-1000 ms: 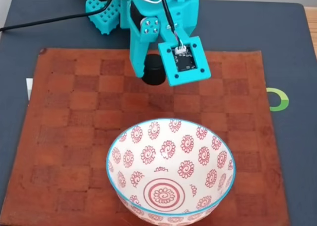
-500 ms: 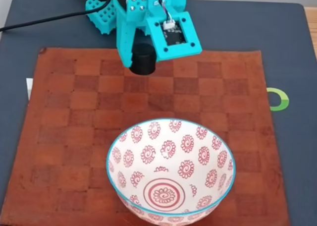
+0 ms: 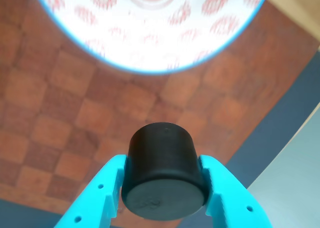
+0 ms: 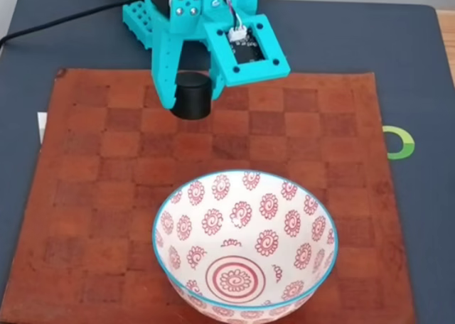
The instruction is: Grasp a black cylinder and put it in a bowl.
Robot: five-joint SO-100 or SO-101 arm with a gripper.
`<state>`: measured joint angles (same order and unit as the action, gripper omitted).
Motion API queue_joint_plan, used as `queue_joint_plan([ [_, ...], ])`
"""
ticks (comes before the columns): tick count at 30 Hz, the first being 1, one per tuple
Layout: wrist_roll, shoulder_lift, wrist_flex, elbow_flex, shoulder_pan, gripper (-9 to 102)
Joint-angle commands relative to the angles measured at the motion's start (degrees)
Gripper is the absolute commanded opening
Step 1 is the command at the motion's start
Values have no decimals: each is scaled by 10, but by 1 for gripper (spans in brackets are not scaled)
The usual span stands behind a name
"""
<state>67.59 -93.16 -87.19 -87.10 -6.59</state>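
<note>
One dark grey table (image 4: 419,68) carries everything, with a brown checkered mat (image 4: 85,196) spread over most of it. On the mat's near edge, a little right of its middle in the fixed view, sits the bowl (image 4: 245,242), white with red medallions and a turquoise rim; the wrist view shows its blurred rim (image 3: 150,68) at the top of the picture. Over the mat's far edge, left of centre, hangs the turquoise gripper (image 4: 190,96), its two fingers (image 3: 107,188) clamped on either side of the black cylinder (image 4: 192,95). The wrist view shows the cylinder (image 3: 162,175) pinched upright between them, well apart from the bowl.
</note>
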Motion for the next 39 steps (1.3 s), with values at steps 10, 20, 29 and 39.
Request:
queue_joint_plan([
  [10, -17, 190, -43, 309, -20, 13],
  [20, -7, 321, -51, 468, -55, 13],
  [29, -6, 400, -44, 523, -62, 14],
  [39, -11, 415, -50, 532, -56, 25],
])
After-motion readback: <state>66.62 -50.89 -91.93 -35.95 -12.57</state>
